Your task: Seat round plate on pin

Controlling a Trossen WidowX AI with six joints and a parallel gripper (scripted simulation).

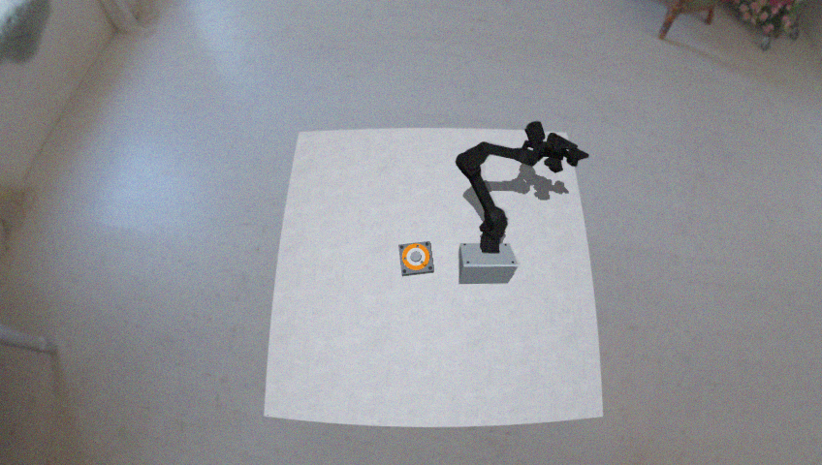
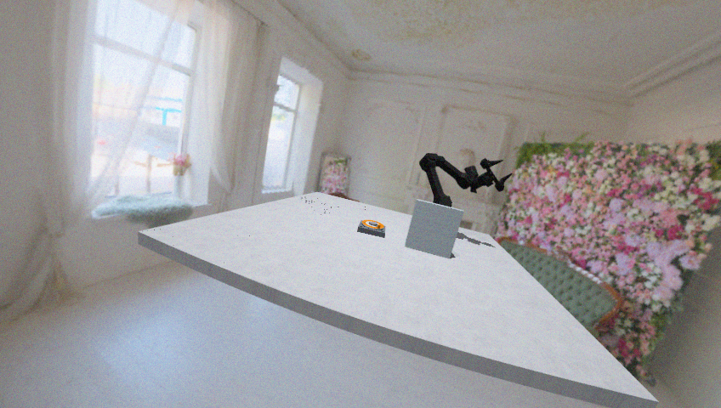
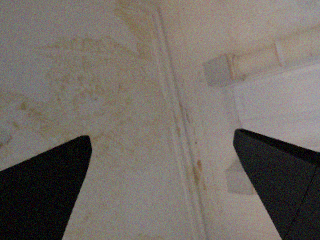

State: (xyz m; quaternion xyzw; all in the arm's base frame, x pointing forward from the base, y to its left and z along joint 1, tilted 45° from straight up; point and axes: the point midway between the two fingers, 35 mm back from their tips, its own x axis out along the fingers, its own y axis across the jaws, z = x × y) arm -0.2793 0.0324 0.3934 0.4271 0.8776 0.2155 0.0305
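I see the round orange-ringed plate (image 1: 416,257) on its square grey base (image 1: 402,269) at frame centre, grey hub showing. Upper right, my black parallel-jaw gripper (image 1: 568,158) hangs spread wide, holding nothing, well apart.

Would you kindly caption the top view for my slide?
Open gripper raised far from the orange-ringed plate on its base, beside the arm's pedestal.
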